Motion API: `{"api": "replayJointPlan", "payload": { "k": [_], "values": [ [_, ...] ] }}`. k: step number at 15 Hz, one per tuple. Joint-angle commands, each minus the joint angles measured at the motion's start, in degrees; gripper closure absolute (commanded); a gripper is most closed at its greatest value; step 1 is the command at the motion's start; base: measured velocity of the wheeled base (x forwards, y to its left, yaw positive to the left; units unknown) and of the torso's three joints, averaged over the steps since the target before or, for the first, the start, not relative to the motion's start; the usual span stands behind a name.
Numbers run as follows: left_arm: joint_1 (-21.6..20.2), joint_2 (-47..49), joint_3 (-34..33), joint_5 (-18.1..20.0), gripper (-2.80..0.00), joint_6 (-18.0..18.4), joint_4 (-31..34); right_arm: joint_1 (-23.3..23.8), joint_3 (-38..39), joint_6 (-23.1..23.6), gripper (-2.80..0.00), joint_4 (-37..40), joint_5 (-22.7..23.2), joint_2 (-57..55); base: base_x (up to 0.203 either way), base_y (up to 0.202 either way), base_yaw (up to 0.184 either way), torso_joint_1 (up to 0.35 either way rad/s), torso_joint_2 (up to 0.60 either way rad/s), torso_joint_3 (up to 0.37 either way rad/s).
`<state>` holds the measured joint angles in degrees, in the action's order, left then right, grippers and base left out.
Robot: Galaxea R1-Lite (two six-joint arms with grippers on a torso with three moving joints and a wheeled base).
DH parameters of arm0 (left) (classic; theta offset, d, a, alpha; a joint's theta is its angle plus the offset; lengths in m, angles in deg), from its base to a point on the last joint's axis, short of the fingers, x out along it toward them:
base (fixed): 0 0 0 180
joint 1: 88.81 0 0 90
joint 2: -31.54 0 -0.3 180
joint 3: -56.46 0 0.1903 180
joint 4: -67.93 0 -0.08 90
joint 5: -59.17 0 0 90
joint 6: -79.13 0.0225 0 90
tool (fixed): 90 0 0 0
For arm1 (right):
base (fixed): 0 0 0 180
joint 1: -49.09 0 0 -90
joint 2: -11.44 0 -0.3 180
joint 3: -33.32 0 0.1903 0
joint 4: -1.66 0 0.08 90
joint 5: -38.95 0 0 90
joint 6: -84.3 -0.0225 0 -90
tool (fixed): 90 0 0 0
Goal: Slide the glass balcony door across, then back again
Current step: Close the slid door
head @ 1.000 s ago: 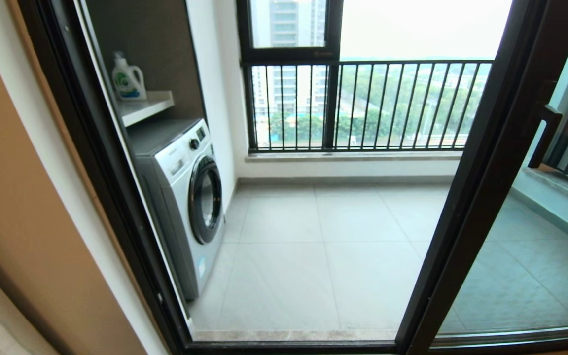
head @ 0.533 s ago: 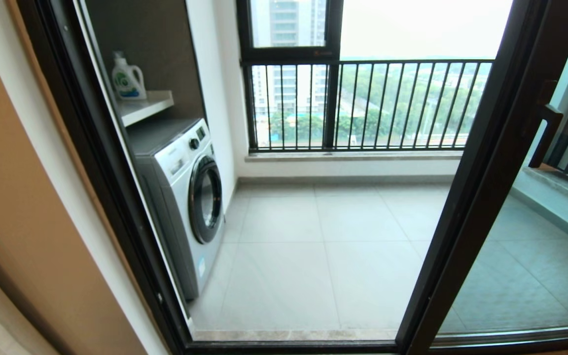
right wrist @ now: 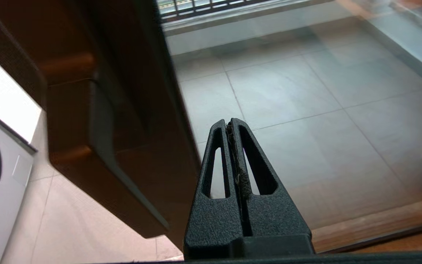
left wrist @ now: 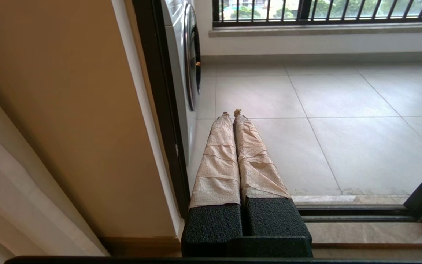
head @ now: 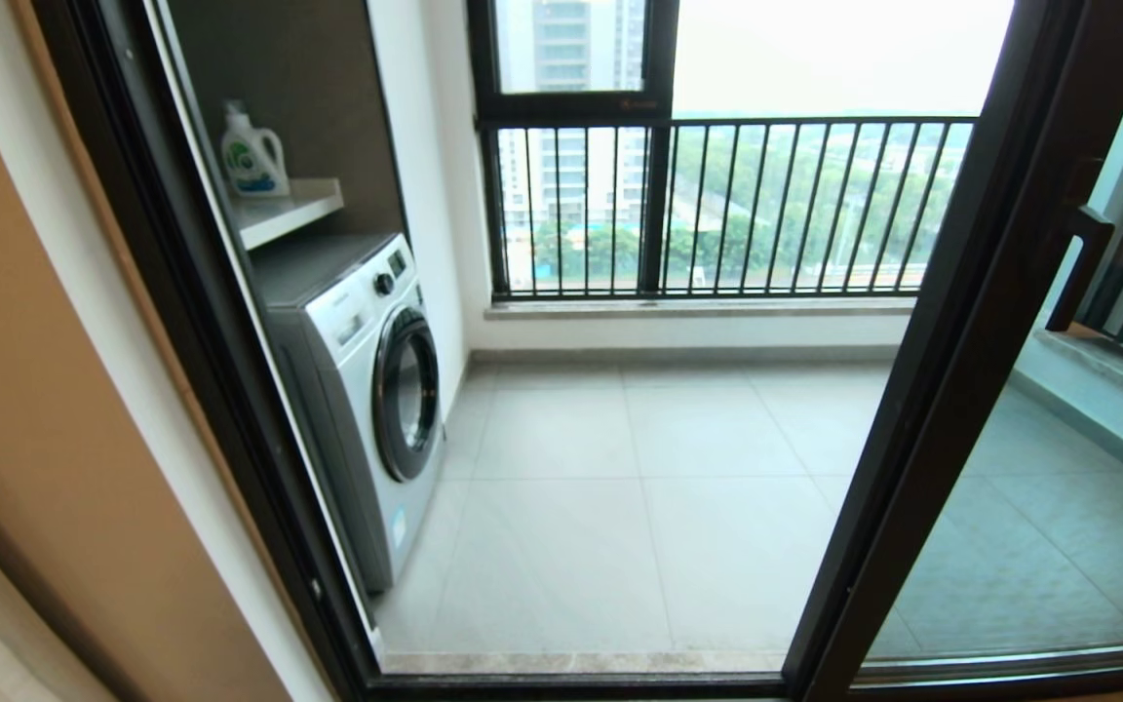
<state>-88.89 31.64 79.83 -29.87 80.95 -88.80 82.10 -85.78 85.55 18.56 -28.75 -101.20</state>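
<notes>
1. Head view, change: at far right edge, behind the handle, a dark piece with a cable loop now visible, absent half a sec ago. Probably part of the right arm or its reflection in the glass; cannot tell which. Door itself not moved vs. 1 s ago.
2. Head view, door: glass balcony door at right side, edge upright leaning across the pic, doorway open wide to the left. Washing machine and detergent bottle on shelf at left, window railing at back.
3. Head view, room: long free track from door edge to left door frame. Nothing standing on floor tiles in the path.
4. Left wrist view: left gripper parked low near left door frame, paper-wrapped fingers pressed together, holding nothing. Close beside the frame but apart from it; bottom track crossing just ahead.
5. Right wrist view: right gripper with fingers closed together, empty, pointing at the glass pane. Handle just beside it, not touching as far as seen.
6. Meaning for task: looks like approach to handle, sliding not yet begun. Judged next need: hook or push closed fingers behind the bar. Little room between bar and upright, so risk of scraping the glass or frame.
</notes>
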Motion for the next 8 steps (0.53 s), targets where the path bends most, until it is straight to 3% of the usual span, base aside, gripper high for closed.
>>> {"api": "replayJointPlan", "payload": {
  "k": [1,8],
  "values": [
    [0.0,0.1,0.0,0.0,0.00,0.0,0.0,-1.4,-1.8,-0.2,0.00,-0.1,0.0,-1.5,0.000,0.000,0.000,0.000,0.00,0.000],
    [0.0,0.1,0.0,0.0,0.00,0.0,0.0,-4.6,-6.2,-2.0,0.00,0.0,-0.5,-3.5,0.000,0.000,0.000,0.000,0.00,0.000]
  ]
}}
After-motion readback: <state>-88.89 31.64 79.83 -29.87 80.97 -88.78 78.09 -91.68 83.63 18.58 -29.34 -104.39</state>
